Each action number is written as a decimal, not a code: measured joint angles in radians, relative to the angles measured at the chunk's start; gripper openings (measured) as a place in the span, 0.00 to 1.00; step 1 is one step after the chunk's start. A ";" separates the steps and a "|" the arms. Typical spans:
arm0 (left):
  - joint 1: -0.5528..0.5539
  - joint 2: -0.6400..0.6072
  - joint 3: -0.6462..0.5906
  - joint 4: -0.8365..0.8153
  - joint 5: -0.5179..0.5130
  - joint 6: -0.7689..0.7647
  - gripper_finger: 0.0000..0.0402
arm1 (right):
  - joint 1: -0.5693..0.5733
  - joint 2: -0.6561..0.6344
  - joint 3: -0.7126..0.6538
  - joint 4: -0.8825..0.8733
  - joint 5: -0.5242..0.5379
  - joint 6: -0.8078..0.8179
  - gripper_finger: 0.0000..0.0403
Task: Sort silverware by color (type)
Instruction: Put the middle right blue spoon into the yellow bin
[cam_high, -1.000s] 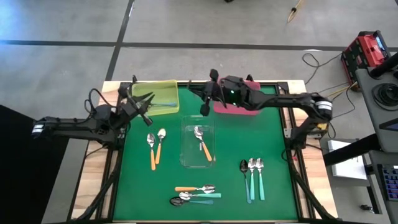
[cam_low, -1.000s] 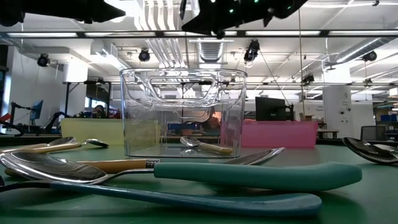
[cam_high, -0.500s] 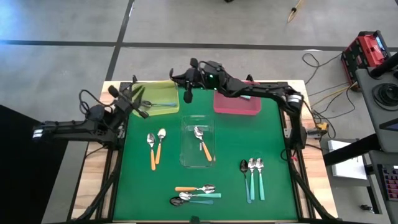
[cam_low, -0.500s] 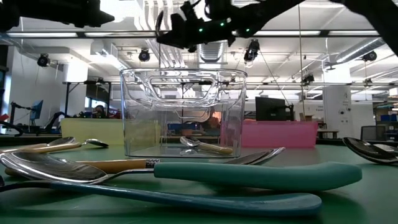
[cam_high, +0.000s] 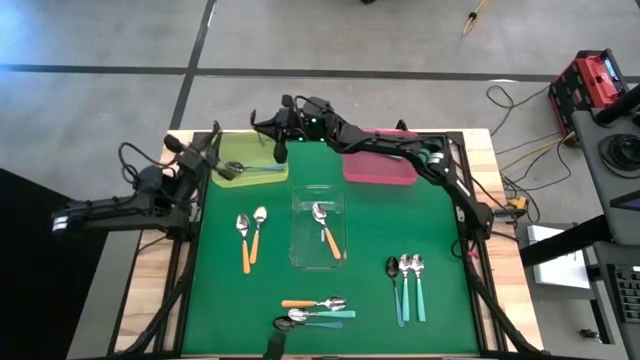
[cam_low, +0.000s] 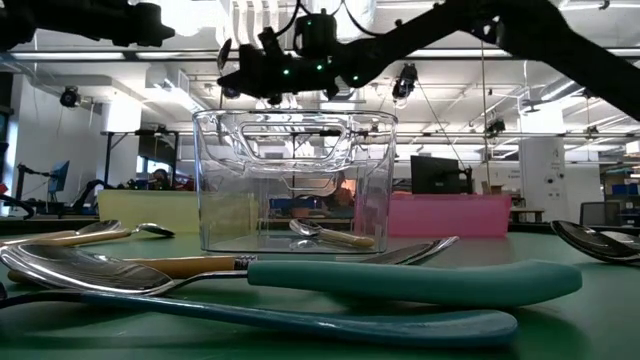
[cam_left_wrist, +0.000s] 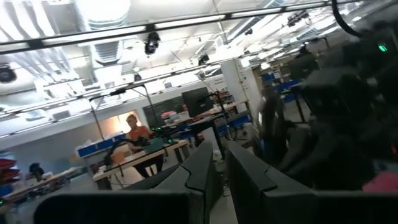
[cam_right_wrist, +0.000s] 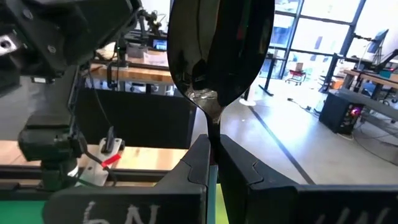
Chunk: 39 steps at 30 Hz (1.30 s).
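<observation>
The only writing in sight is a pale handwritten scrawl on the dark body of the right end effector (cam_right_wrist: 213, 163), too cropped in the right wrist view to read; its two smooth dark fingers are pinched tight on the thin neck of a dark spoon (cam_right_wrist: 219, 46) whose glossy, mirror-like bowl stands upright above them; in the high view this end effector (cam_high: 279, 148) hangs over the yellow tray (cam_high: 232, 146), a translucent rectangular plastic bin at the far left corner of the green surface (cam_high: 380, 225); a teal-handled piece lies inside that tray; the left end effector (cam_high: 218, 166) sits at the tray's left edge with its fingers drawn nearly together, and the left wrist view shows nothing between them; a pink tray (cam_high: 380, 168) of the same moulded plastic stands at the far right; a clear tray (cam_high: 320, 230) with rigid see-through walls and a cut-out handle sits mid-surface holding one orange-handled spoon (cam_high: 325, 229); left of it lie two more orange spoons (cam_high: 250, 235) side by side; near the front edge an orange spoon (cam_high: 314, 304), a teal spoon (cam_high: 325, 313) and a dark-bowled one lie close together; toward the right front three teal spoons (cam_high: 407, 285) lie parallel, one with a dark bowl.
</observation>
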 joint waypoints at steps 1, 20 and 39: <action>0.008 0.000 0.000 0.013 0.000 0.000 0.07 | -0.001 0.011 0.012 -0.001 0.000 0.000 0.02; 0.121 0.017 0.000 0.089 0.061 -0.010 0.07 | -0.005 0.119 0.077 -0.084 0.063 -0.032 0.02; 0.122 0.292 0.005 0.006 0.217 -0.250 0.40 | 0.032 0.126 0.076 -0.105 0.281 -0.256 0.02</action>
